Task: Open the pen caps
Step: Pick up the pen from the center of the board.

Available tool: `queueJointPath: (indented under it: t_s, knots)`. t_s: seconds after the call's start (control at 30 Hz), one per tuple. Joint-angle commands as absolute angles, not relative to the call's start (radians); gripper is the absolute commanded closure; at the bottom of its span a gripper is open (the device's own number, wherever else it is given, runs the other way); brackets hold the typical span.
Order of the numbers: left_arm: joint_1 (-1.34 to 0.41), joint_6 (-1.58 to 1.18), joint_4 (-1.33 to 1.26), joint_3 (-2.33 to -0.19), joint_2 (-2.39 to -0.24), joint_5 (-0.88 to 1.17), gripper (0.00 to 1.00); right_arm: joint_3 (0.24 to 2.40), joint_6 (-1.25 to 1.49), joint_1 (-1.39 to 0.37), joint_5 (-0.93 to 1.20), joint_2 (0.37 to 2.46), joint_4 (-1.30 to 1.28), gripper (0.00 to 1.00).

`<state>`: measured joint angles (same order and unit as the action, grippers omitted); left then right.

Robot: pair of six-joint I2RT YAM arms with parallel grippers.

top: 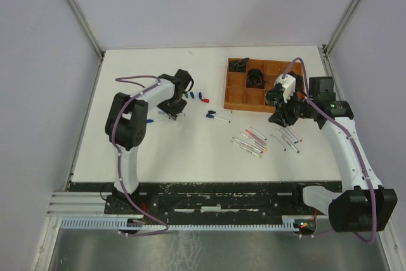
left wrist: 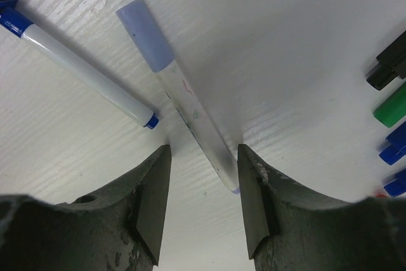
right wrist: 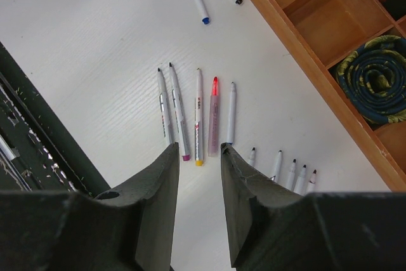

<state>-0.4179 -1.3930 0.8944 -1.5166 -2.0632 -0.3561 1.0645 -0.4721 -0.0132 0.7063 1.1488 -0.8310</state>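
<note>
Left wrist view, centre: the left gripper (left wrist: 204,157) has its fingers apart, astride the lower end of a lavender-capped pen (left wrist: 193,115) lying slantwise on the worktop (left wrist: 285,42). Its cap (left wrist: 144,35), upper left, is still on. Closing on so skewed a barrel may spin it aside or nudge the blue pen (left wrist: 89,71) at left. The right gripper (right wrist: 198,153) hangs with fingers apart and empty over uncapped pens (right wrist: 198,118).

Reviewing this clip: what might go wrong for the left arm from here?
The left end effector straddles only the tail of the lilac-capped pen, which lies slanted across the open jaws; closing may pivot it or squirt it out. The blue-tipped pen ends close beside that end effector and might get nudged.
</note>
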Motion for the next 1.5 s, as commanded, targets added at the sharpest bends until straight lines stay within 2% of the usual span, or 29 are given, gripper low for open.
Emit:
queueJointPath:
  t_s: [0.0,0.27,0.43,0.7,0.8,0.93,1.47]
  knots:
    - [-0.407,-1.443,0.908,-1.542,-2.078,-0.346,0.48,1.059,-0.473,-0.018,0.709,1.138,-0.807,0.60]
    - [-0.398,-1.424,0.911,-1.533,-2.107,-0.317,0.63,1.061,-0.475,-0.018,0.713,1.138,-0.809,0.60]
    - [-0.399,-1.415,0.909,-1.529,-2.125,-0.313,0.67,1.060,-0.476,-0.018,0.713,1.137,-0.810,0.60]
    - [-0.398,-1.386,0.902,-1.522,-2.126,-0.295,0.85,1.062,-0.477,-0.018,0.715,1.141,-0.813,0.59]
    - [-0.398,-1.367,0.894,-1.503,-2.104,-0.294,0.94,1.062,-0.479,-0.018,0.715,1.142,-0.813,0.59]
    - [-0.399,-1.340,0.858,-1.460,-2.062,-0.281,0.97,1.061,-0.479,-0.018,0.716,1.144,-0.813,0.59]
    - [-0.411,-1.194,0.741,-1.319,-1.866,-0.287,0.97,1.061,-0.484,-0.020,0.767,1.152,-0.825,0.59]
